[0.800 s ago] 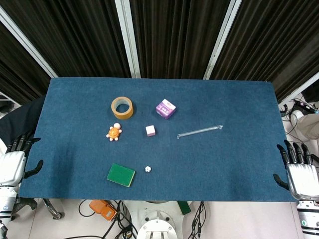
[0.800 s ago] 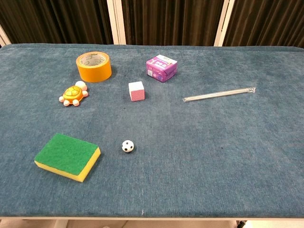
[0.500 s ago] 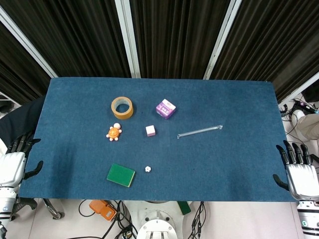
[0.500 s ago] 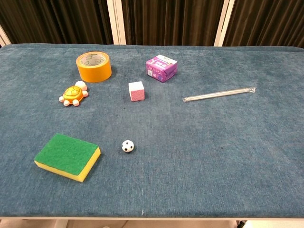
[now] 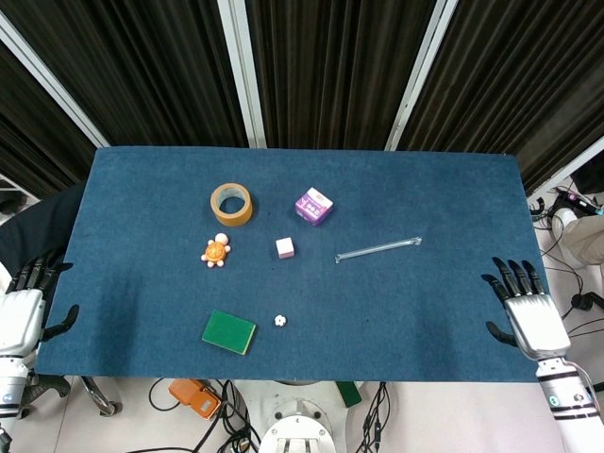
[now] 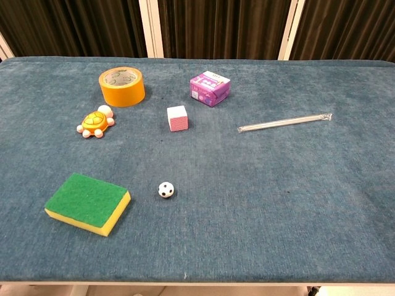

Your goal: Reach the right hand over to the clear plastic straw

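Note:
The clear plastic straw (image 5: 378,249) (image 6: 285,122) lies flat on the blue table, right of centre, slanting up toward the right. My right hand (image 5: 522,307) hovers over the table's right front corner with fingers spread and nothing in it, well to the right of and nearer than the straw. At the table's left front corner my left hand (image 5: 24,307) stays off the edge, fingers apart and empty. Neither hand appears in the chest view.
An orange tape roll (image 5: 231,204), a purple box (image 5: 313,206), a small pink-white cube (image 5: 285,247), an orange turtle toy (image 5: 216,251), a green sponge (image 5: 228,331) and a tiny soccer ball (image 5: 280,321) lie left of the straw.
My right hand has moved left and forward, from beyond the table's right edge to over its front right corner. The left hand and all objects stay put.

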You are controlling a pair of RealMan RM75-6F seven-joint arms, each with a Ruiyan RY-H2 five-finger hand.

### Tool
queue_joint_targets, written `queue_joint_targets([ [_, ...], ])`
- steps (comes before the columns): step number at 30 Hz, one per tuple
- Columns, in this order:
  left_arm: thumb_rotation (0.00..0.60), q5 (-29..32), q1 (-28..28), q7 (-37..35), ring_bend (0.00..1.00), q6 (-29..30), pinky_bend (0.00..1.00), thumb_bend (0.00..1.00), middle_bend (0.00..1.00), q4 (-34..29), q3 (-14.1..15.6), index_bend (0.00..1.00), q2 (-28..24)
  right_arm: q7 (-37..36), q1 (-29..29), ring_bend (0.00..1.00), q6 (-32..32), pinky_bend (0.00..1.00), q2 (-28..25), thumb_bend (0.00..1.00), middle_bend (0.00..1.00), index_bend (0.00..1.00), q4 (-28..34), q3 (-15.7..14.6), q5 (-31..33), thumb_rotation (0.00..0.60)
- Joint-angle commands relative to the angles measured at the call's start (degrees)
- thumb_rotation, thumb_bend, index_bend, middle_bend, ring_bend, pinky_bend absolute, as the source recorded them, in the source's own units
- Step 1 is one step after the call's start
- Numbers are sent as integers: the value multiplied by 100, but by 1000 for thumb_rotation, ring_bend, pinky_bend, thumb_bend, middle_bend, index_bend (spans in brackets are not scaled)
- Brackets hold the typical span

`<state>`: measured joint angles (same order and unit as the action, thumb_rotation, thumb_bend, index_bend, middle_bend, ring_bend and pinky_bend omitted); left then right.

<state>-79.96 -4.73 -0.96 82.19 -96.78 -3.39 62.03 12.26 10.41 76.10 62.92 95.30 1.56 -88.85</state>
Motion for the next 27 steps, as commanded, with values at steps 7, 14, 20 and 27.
queue_joint_targets([
  [7, 600, 2, 8, -5, 18, 22, 122, 377, 0, 14, -11, 186, -4, -1046, 1883, 107, -2185, 43, 377, 318, 107, 344, -793, 653, 121, 600],
  [14, 600, 44, -7, 2, 18, -21, 122, 376, 0, 22, -24, 186, -3, -1103, 2830, 118, -3218, 44, 1179, 318, 108, 403, -1824, 792, 342, 600],
  [20, 600, 61, -1, -27, 18, -19, 123, 377, 0, 14, -33, 186, -16, -1076, 3281, 123, -3735, 48, 1812, 318, 108, 414, -2673, 791, 623, 600],
  [27, 600, 85, -9, -29, 18, -58, 123, 377, 0, 9, -31, 186, -28, -1125, 3531, 125, -4011, 59, 2285, 320, 108, 441, -3383, 728, 844, 600],
])
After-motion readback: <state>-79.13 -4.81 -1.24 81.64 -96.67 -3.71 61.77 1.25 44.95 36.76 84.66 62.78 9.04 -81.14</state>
